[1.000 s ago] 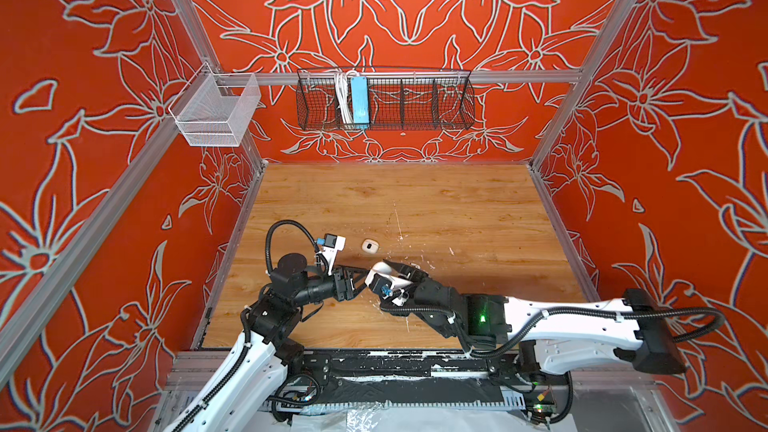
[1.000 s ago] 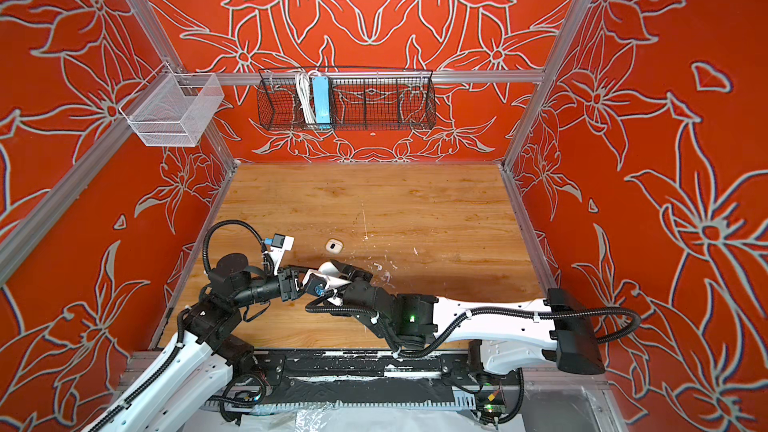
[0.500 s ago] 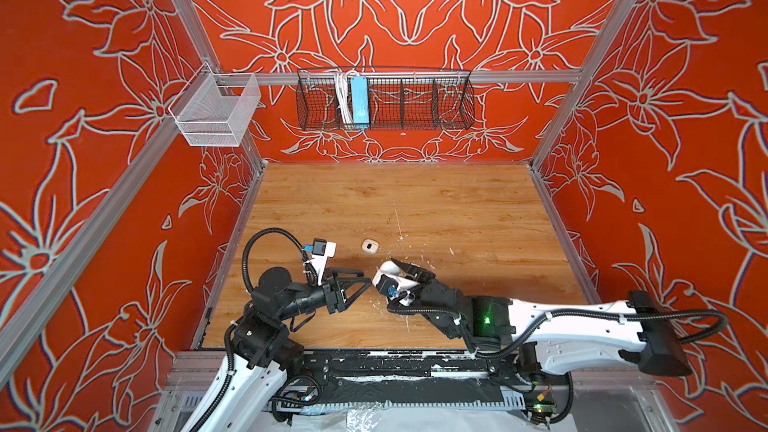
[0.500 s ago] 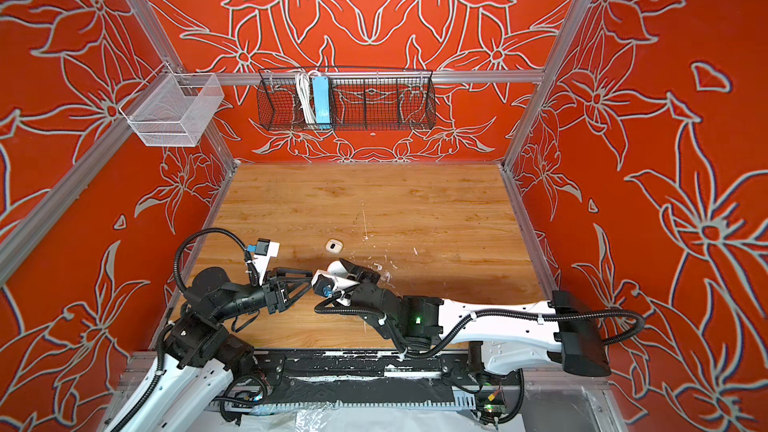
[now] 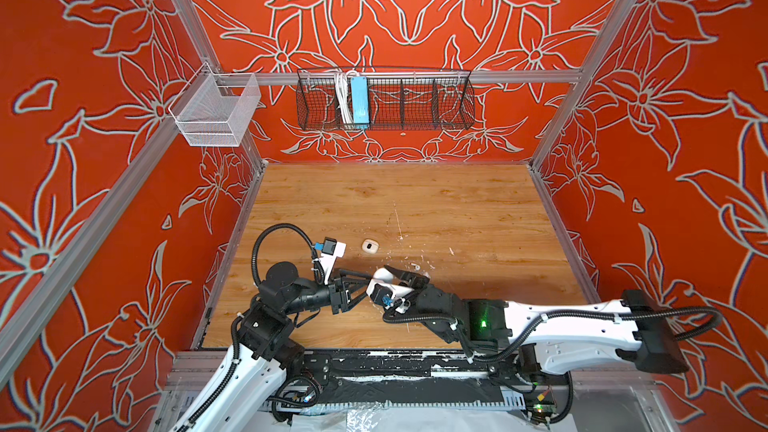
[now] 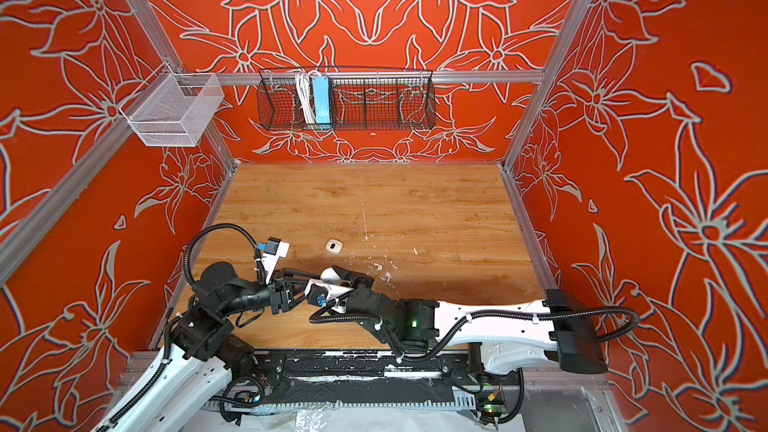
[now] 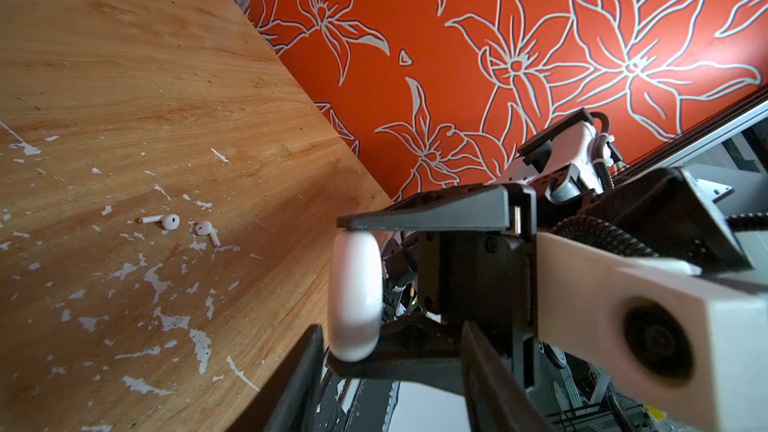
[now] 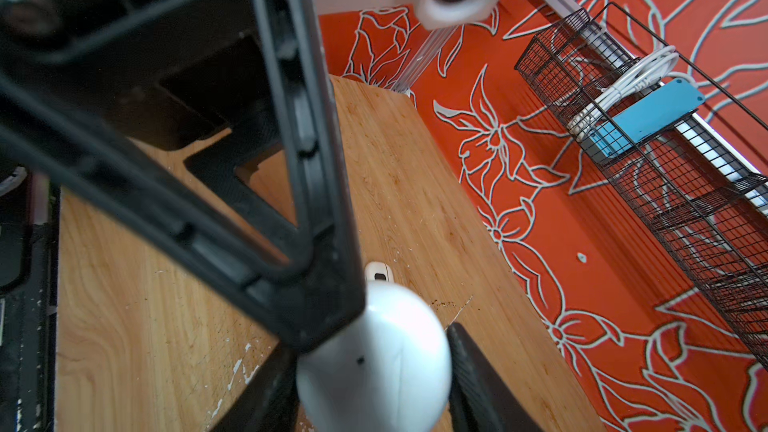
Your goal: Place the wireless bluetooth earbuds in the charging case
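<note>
The white rounded charging case (image 8: 374, 363) hangs above the table's front middle, with my right gripper (image 8: 370, 347) shut on it. It appears closed. In both top views the case (image 5: 383, 277) (image 6: 330, 275) sits between the two arms. My left gripper (image 7: 390, 328) (image 5: 365, 284) is open and reaches in from the left. One of its fingers (image 8: 316, 201) lies against the case's side, and the case's end (image 7: 353, 297) sits between its jaws. Two wireless bluetooth earbuds (image 7: 164, 221) (image 7: 206, 230) lie loose on the wood just beyond the case (image 5: 415, 266).
A small white rounded piece with a dark slot (image 5: 370, 246) (image 6: 333, 246) lies farther back on the wooden table (image 5: 415, 201). White paint flecks (image 7: 166, 317) dot the front area. A black wire basket (image 5: 384, 99) and a white mesh bin (image 5: 216, 112) hang on the walls.
My left gripper drew back a little, then came in to the case with its jaws narrowing. The right gripper and the case have barely moved.
</note>
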Controlling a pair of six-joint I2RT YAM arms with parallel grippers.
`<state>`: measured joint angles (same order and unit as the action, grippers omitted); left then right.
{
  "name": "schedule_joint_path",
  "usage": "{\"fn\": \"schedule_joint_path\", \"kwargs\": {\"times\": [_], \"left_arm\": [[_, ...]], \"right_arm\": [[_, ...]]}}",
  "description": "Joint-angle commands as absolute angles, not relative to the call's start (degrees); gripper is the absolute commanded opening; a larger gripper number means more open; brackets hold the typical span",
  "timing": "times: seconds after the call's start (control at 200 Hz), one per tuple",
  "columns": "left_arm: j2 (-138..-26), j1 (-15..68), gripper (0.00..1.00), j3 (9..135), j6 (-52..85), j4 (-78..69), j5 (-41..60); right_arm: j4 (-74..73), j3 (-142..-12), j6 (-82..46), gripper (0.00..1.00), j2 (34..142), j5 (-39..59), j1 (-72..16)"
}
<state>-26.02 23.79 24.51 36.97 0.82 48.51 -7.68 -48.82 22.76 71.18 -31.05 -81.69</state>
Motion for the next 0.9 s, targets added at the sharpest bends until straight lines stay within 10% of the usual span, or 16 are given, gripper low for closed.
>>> {"fn": "schedule_joint_path", "kwargs": {"times": [0.0, 0.896], "left_arm": [[-27.1, 25.2, 0.51, 25.3, 35.6, -1.0, 49.1], [-30.2, 28.8, 0.0, 25.9, 33.2, -1.2, 46.7]], "right_arm": [[-8.7, -51.6, 23.9, 0.37, 72.0, -31.2, -82.1], [-9.7, -52.9, 23.1, 0.43, 73.1, -32.6, -82.1]]}}
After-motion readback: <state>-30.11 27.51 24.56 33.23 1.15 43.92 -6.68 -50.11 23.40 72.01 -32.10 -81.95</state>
